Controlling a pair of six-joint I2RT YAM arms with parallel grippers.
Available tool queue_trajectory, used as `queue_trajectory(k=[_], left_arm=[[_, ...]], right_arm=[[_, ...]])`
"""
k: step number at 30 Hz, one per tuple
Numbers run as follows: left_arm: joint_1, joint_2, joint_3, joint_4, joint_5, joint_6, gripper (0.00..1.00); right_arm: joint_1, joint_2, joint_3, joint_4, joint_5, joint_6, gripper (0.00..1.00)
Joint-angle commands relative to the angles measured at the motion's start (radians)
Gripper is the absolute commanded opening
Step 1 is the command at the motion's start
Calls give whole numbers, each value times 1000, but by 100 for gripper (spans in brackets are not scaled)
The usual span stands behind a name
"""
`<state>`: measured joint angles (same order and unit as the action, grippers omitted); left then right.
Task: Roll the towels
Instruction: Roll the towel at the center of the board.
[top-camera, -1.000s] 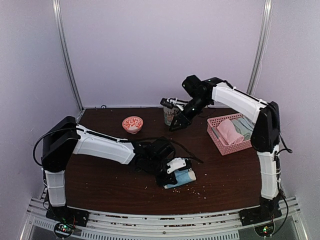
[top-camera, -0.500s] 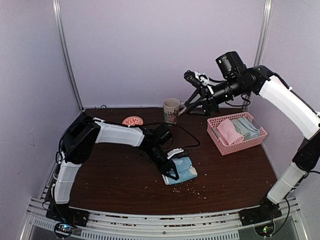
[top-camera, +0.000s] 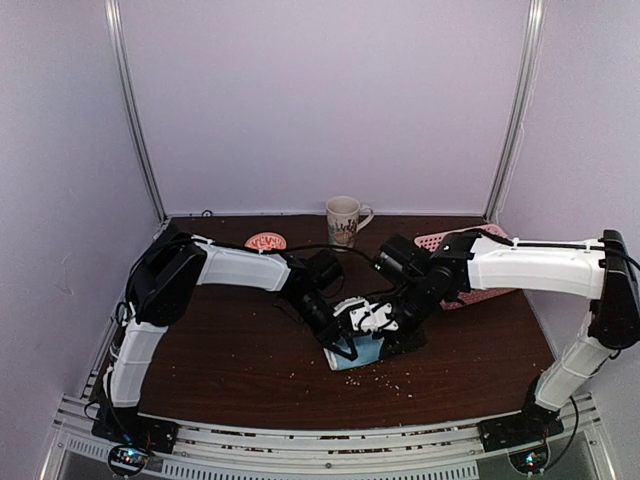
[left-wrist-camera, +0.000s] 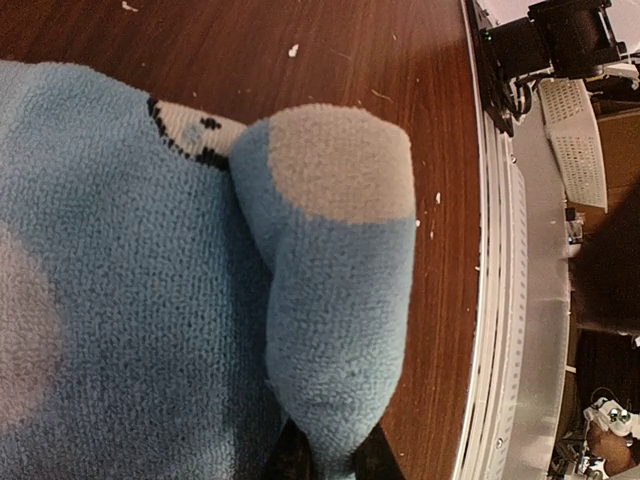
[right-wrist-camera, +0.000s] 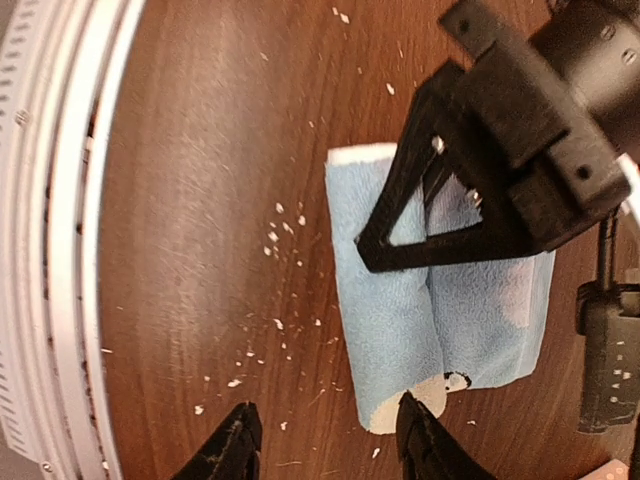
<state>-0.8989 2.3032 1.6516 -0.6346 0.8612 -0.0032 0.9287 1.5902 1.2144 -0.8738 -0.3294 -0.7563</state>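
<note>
Mid-roll by front edge of table (top-camera: 220, 360): blue towel (right-wrist-camera: 390, 330) clamped in left gripper (top-camera: 345, 345), right gripper (right-wrist-camera: 328, 435) spread; next, probably pin roll end.

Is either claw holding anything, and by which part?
The left claw pinches the light blue towel by its rolled fold; the right claw is open, holding nothing.

A light blue towel (right-wrist-camera: 392, 330) with pale patches is lying partly rolled near the bench's (top-camera: 220, 350) front edge, roughly mid-width.
</note>
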Motion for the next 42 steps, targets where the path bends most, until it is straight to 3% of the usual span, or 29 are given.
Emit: queue_trajectory(k=[1,10,13,18,24,32,36,38,42], left_arm=[[0,67,-38,-89,-86,-19,3],[5,68,-41,-89,-90,-17,3],[11,60,-44,-83,-88,-19,4],[26,-59,-137,46,-114,-57,22],[68,-308,-398,348,-164,-205,39],[58,-681,-750,705,-489,-264,44],[-97,-836,-895,872,-721,-92,48],[-151,-850,-917,906,-771,-25,51],[-235,-745,-809,791,-857,136,52]], right_arm=[[37,34,-77,216,222,-15,47],[79,105,-176,384,299,-40,49],[81,135,-203,396,315,-47,43],[80,160,-234,376,301,-46,28],[19,185,-189,264,124,-57,22],[-129,379,57,-29,-176,-106,21],[-192,511,212,-175,-269,-111,20],[-216,578,302,-248,-305,-112,20],[-258,664,394,-342,-366,-136,20]])
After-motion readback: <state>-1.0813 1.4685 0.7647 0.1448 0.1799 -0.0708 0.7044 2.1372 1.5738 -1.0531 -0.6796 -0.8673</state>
